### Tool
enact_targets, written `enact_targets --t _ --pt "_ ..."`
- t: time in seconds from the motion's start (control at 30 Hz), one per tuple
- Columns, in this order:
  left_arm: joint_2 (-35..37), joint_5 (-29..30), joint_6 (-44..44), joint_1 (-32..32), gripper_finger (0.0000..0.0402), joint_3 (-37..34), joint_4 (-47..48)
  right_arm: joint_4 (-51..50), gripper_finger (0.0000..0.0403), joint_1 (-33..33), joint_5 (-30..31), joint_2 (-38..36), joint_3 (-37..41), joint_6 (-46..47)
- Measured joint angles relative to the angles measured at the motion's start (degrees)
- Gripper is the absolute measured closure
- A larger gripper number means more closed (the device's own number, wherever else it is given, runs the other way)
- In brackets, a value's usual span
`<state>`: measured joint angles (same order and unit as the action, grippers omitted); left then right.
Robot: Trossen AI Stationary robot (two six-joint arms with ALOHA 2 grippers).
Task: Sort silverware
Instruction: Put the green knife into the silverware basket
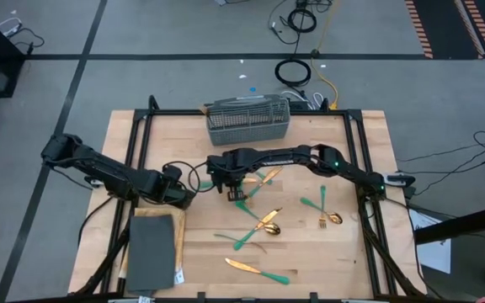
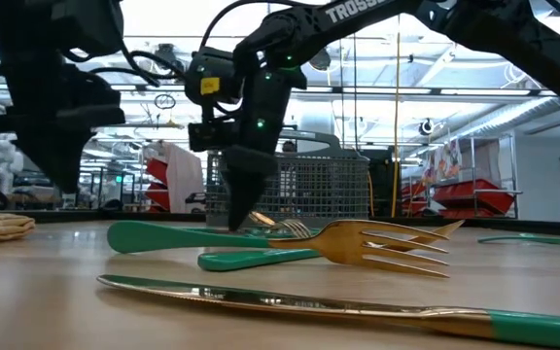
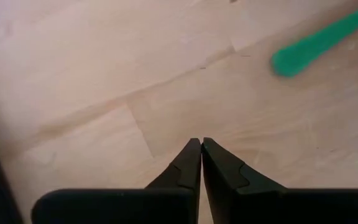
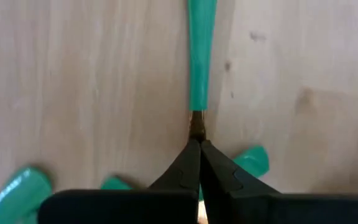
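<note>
Empty above a teal-handled, gold-necked utensil, the right gripper is seen closed; the left gripper is held closed, empty.

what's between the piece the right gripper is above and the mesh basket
Nothing visible. The right gripper is shut, empty, above a gold-headed utensil with a thin teal handle, near the table's middle. The grey wire mesh basket stands at the far edge, with bare wooden tabletop between them. The left gripper waits off to the side.
</note>
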<state>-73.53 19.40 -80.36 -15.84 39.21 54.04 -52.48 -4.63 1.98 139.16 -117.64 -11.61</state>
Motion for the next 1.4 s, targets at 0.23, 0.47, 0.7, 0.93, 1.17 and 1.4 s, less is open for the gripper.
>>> enact_targets --t 0.23,0.47,0.7,0.93,1.17,1.4 --pt "0.0 0.3 -0.1 0.0 0.0378 -1.5 0.0 -3.2 0.04 0.1 1.4 -2.0 0.0 -0.1" --pt "0.0 0.5 -0.1 0.0 0.0378 -3.0 -0.6 -2.4 0.0393 -0.2 -2.0 -3.5 -0.2 -5.2" --pt "0.0 0.3 -0.1 -0.4 0.0378 -3.1 -1.2 0.9 0.0292 -0.7 -3.6 -1.9 -0.2 -7.5" --pt "0.6 0.7 -0.1 -2.0 0.039 -3.1 -2.3 6.8 0.0223 -0.9 -0.6 -1.8 -0.2 -7.5" --pt "0.6 1.3 -0.2 -2.9 0.0395 -3.1 -5.5 4.8 0.0225 -0.7 -2.4 0.5 -0.2 -7.4" --pt "0.7 2.9 0.2 -3.5 0.0395 -3.1 -9.3 5.7 0.0231 -1.2 -2.8 2.7 -0.5 -6.4"
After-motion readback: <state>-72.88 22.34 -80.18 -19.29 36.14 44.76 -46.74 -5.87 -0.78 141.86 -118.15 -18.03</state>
